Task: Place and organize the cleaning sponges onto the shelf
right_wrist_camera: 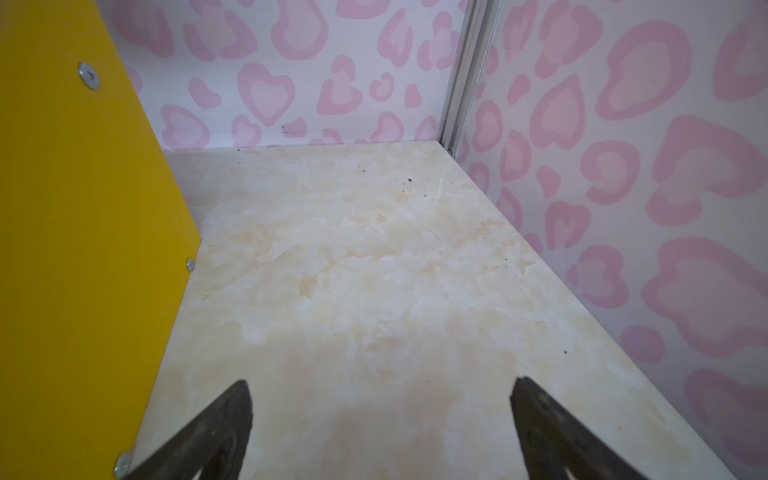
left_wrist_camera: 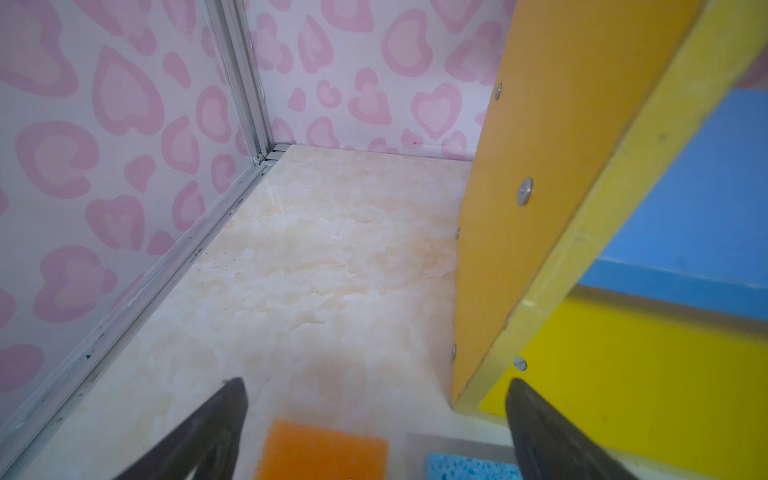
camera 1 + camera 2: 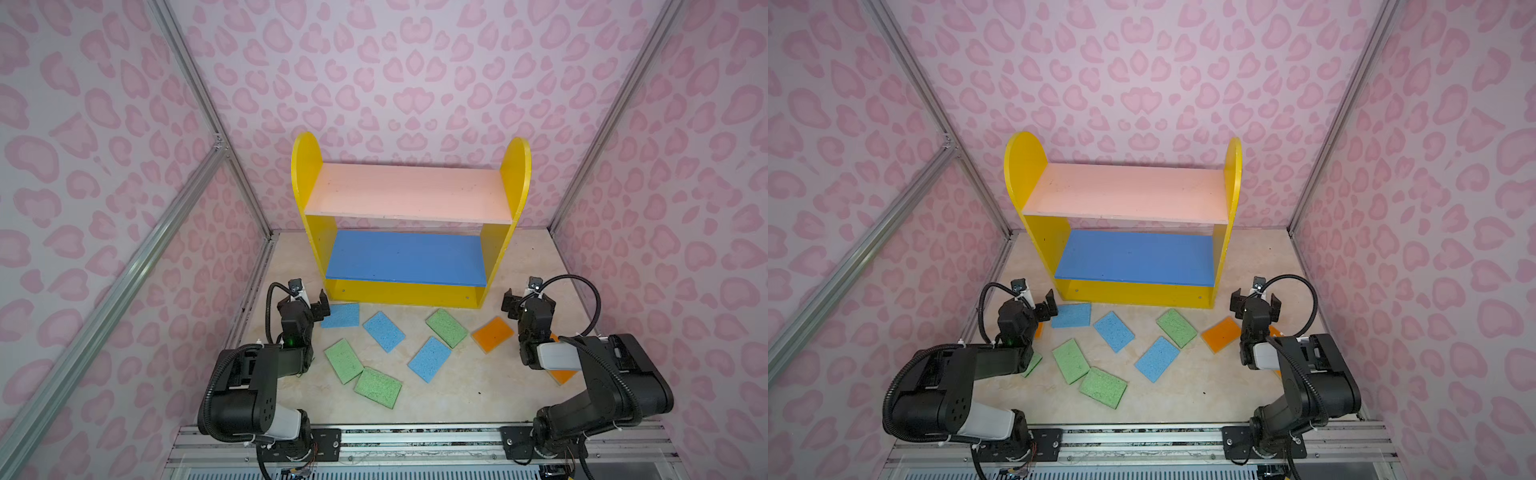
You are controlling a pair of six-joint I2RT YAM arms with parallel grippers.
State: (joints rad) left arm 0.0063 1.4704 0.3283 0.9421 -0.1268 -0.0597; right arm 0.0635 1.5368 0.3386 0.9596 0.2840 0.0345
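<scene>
Sponges lie scattered flat on the tabletop just in front of the shelf: greens, blues, oranges, and not one on a board yet. The left gripper hangs beside the yellow side panel, jaws spread wide and empty, with an orange sponge right beneath it. The right gripper is wide and empty too, over bare table at the shelf's other side. Best play, I'd say: drop straight onto that orange one, straddle its short side, pinch firmly, then lift clear of the panel before swinging to a board.
</scene>
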